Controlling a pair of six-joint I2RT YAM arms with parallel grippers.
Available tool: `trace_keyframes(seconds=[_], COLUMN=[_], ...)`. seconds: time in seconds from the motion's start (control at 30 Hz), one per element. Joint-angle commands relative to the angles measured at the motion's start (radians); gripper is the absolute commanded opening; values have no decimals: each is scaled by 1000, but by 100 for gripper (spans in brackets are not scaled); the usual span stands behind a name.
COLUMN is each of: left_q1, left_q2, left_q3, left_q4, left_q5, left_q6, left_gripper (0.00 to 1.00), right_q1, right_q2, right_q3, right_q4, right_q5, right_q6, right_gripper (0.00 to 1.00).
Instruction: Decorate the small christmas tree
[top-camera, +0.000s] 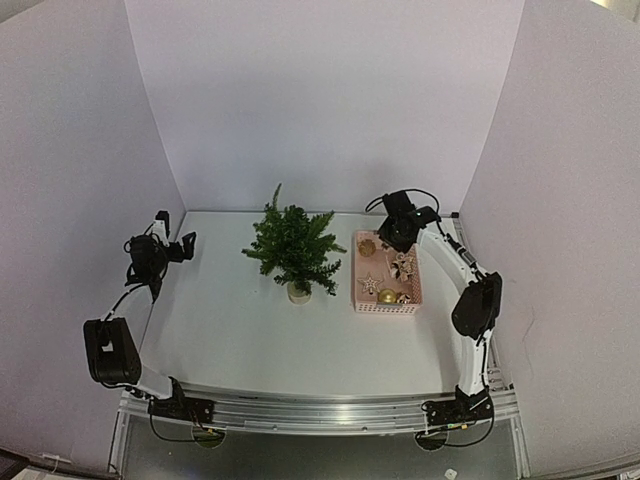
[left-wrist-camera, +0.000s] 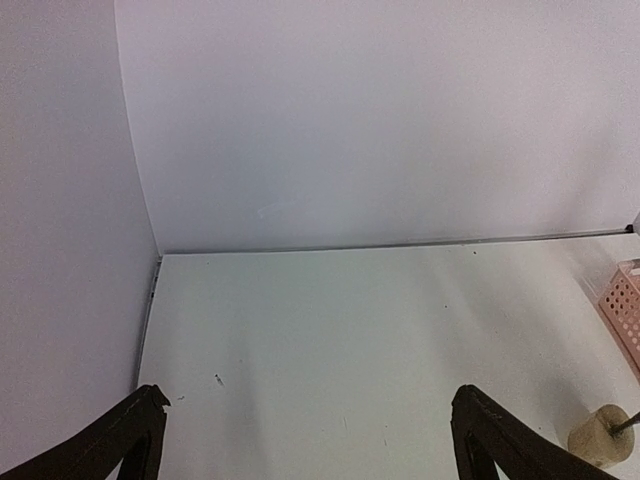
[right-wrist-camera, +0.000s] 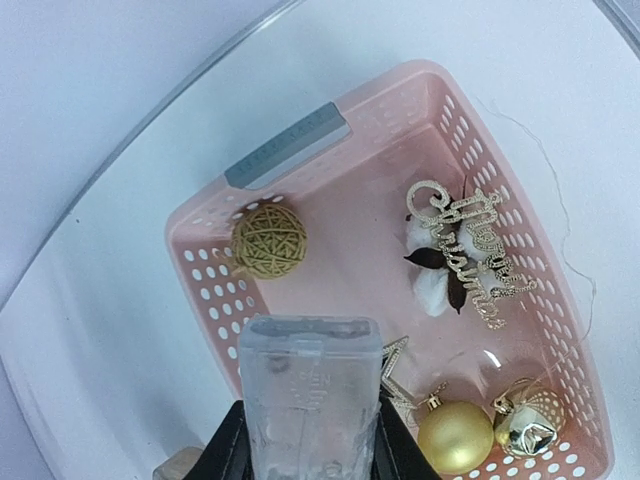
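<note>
The tree (top-camera: 293, 243) stands upright in its pale pot (top-camera: 299, 292) on the table (top-camera: 230, 330), just left of the pink basket (top-camera: 385, 308) and not touching it.

The right pincer (top-camera: 393, 240) hangs over the basket's far end. In its wrist view its black fingers (right-wrist-camera: 226, 452) press against both sides of a clear plastic box (right-wrist-camera: 310, 395), so it is clamped on the box. Below it, inside the basket, a twine ball (right-wrist-camera: 268, 240) lies in the corner by the grey handle (right-wrist-camera: 288, 145). A glitter sign (right-wrist-camera: 470, 250) rests across a white cotton boll (right-wrist-camera: 430, 272) toward the middle. A gold bauble (right-wrist-camera: 455, 437) and a gold bell (right-wrist-camera: 530, 425) lie side by side at the end away from the handle. A thin thread (right-wrist-camera: 558, 190) loops on the table just outside the basket's wall.

The left pincer (top-camera: 175, 230) is well left of the basket, beyond the tree. Its fingers (left-wrist-camera: 130, 435) are wide apart with nothing between them. Its wrist view shows bare table, with the pot and one corner of the basket at the right edge.
</note>
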Motion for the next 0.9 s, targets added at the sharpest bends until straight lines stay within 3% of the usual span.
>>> trace_keyframes(seconds=[0.0,0.47,0.87], left_q1=[-4,-4,-27], left_q2=[6,-19,-77], left_q3=[40,95,295], left_q4=[27,77,144], left_q5=[34,93,349], left_q6=[0,-45,-148], left_gripper=[100,100,100], right_q1=[5,7,15], right_q2=[-83,-271,-509], right_q3=[68,170,107], right_q4=[15,158,362], right_q5=[-2,-76,-421], right_q6=[-56,-280,-438], right_gripper=[20,18,18])
